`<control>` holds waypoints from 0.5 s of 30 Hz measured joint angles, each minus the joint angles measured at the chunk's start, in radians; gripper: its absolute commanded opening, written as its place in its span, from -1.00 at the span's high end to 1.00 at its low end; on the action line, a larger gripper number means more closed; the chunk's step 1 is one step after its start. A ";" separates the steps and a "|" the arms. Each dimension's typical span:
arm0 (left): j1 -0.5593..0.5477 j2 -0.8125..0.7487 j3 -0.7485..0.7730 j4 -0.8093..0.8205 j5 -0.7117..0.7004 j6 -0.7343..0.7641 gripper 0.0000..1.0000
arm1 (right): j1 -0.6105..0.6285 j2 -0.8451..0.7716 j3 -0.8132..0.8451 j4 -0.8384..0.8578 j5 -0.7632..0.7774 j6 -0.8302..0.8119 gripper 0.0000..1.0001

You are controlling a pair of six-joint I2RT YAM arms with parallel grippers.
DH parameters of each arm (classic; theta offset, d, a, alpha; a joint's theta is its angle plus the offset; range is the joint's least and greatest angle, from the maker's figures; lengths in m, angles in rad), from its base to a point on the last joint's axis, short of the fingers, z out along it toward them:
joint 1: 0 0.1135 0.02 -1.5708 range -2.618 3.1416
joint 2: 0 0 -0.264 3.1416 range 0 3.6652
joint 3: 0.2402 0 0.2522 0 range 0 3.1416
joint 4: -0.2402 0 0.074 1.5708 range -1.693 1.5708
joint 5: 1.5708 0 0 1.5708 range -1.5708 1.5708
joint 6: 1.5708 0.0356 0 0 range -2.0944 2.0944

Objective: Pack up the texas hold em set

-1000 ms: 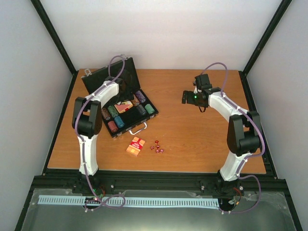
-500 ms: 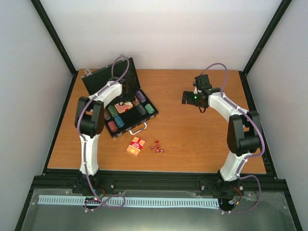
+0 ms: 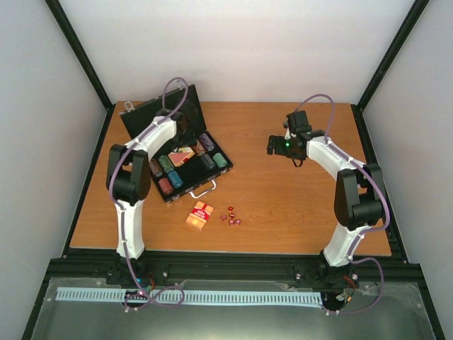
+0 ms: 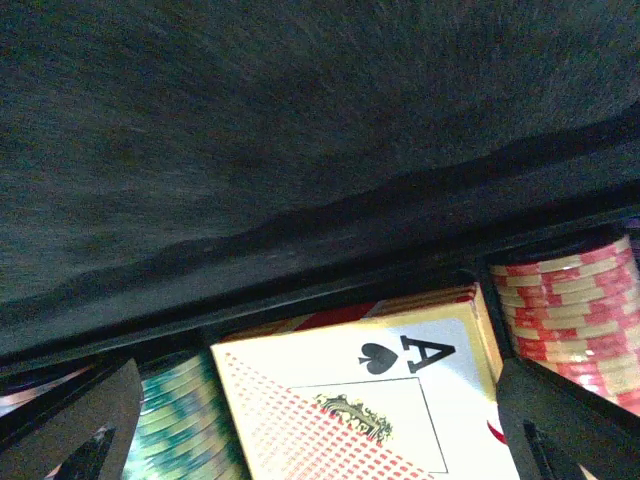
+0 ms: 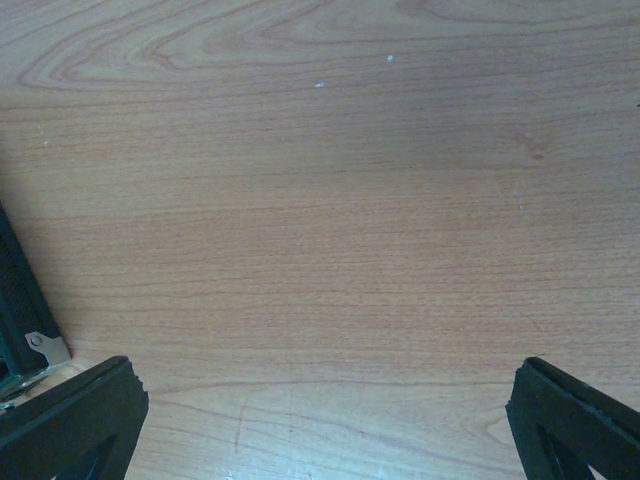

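Note:
The black briefcase [image 3: 207,174] lies open at the back left, its lid [image 3: 157,113] upright. Chip stacks [image 3: 170,177] fill its slots. A card box with an ace of spades [image 4: 370,400] lies in the middle slot, between green chips [image 4: 185,420] and red chips [image 4: 570,310]. It also shows in the top view [image 3: 182,155]. My left gripper [image 3: 186,136] hangs open over this box, one finger on each side, close to the lid. A second red/orange card box [image 3: 200,215] and several tiny dark-red dice [image 3: 231,217] lie on the table. My right gripper [image 3: 276,144] is open and empty above bare wood.
The wooden table [image 3: 297,198] has a black frame around it. The case's silver handle [image 3: 204,190] points toward the near edge. In the right wrist view a case corner with a silver latch [image 5: 35,348] shows at the left edge.
The left arm has shifted slightly over the case, its gripper staying above the card box in the middle slot. The right arm has not moved.

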 measured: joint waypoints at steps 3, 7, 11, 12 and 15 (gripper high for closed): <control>0.007 -0.045 0.006 -0.031 -0.011 0.010 -1.00 | 0.000 -0.005 -0.002 0.001 -0.006 0.000 -1.00; 0.013 -0.086 0.006 -0.051 -0.022 0.016 -1.00 | 0.000 -0.024 -0.008 0.002 -0.011 0.000 -1.00; 0.013 -0.086 -0.014 -0.052 -0.018 0.015 -1.00 | 0.000 -0.032 -0.011 0.003 -0.015 0.000 -1.00; 0.013 -0.082 -0.019 -0.055 -0.017 0.015 -0.99 | 0.000 -0.032 -0.012 0.004 -0.015 0.000 -1.00; 0.013 -0.063 -0.024 -0.055 -0.012 0.015 -0.99 | 0.000 -0.032 -0.015 0.004 -0.018 0.000 -1.00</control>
